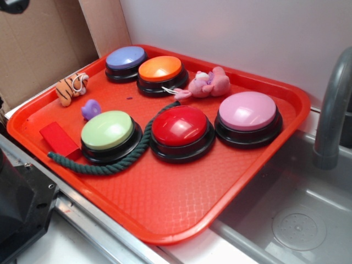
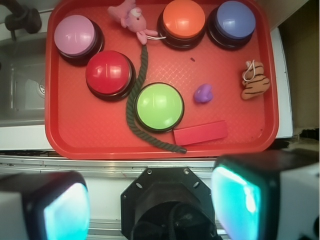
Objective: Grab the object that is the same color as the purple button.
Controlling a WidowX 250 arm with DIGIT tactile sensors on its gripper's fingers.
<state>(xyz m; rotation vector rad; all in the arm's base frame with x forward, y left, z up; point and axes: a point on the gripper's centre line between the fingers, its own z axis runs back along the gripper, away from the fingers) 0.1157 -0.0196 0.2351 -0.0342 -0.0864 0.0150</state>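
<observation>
At the bottom of the wrist view, gripper (image 2: 150, 200) hangs with its two pads spread wide, one at lower left, one at lower right, nothing between them. It sits off the near edge of the red tray (image 2: 100, 145), well apart from everything on it.

Purple toy (image 2: 203, 93) lies up-frame and a little right of the gap between the pads, on bare tray floor. Small, lumpy, roughly heart-shaped; no clear long axis to line up with. In the exterior view it shows at centre left (image 1: 91, 109).

Neighbours, going outward: red block (image 2: 200, 132) just below it in the wrist view, green button (image 2: 159, 106) to its left, tiger plush (image 2: 254, 80) to its right. None touches the toy. A green rope (image 2: 136, 102) curls round the green button. Purple button (image 2: 235, 21) sits far up at the upper right corner; orange button (image 2: 183, 20) beside it.

Judgement: the move needs a reach forward and slightly right, then a drop between the green button and the tiger plush. The green button is the likeliest thing to get clipped.
</observation>
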